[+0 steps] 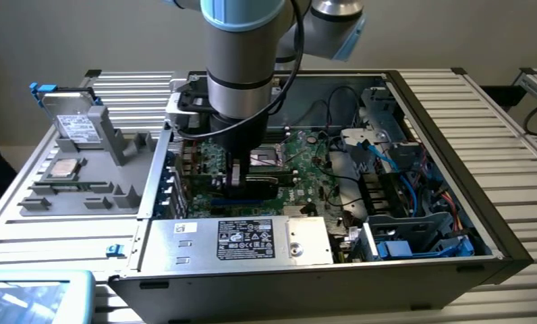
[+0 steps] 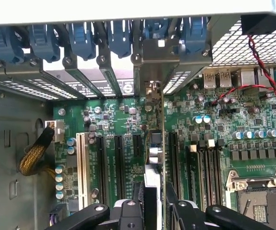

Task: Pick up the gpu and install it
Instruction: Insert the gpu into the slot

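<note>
Claw (image 2: 154, 190) grips 1 gpu (image 2: 154, 146) upright at mobo (image 2: 214, 139).

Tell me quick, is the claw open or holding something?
Gripper: closed, holding the gpu on edge.

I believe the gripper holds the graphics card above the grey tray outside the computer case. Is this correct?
Not quite. The gripper holds the graphics card inside the computer case, above the green motherboard, not over the grey tray outside. The exterior view shows it.
</note>
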Controlling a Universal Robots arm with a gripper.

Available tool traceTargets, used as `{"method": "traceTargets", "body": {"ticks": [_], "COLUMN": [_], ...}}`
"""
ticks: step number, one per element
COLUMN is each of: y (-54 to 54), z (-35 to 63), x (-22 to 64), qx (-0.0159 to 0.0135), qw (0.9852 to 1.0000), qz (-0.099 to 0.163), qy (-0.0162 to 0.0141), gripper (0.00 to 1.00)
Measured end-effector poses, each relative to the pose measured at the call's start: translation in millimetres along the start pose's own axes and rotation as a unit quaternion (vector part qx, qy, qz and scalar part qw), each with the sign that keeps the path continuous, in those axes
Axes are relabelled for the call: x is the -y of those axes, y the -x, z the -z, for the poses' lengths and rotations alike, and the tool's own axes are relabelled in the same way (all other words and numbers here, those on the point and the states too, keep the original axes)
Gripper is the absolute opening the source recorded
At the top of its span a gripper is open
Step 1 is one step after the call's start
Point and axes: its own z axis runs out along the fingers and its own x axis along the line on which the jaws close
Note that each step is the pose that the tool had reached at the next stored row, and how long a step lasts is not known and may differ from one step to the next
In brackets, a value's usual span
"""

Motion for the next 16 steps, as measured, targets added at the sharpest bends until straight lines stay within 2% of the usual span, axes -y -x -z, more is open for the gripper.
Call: {"method": "traceTargets", "body": {"ticks": [2,7,16], "y": [-0.3,-1.5,-1.8], "z": [0.1,0.1,0.0], "x": [0.0,0.4,0.5], "qx": [0.001,0.0059,0.0061], "qw": [1.0,1.0,1.0], "qz": [0.0,0.0,0.0], "qy": [0.0009,0.0015,0.0026], "gripper": [0.28,0.28,0.28]}}
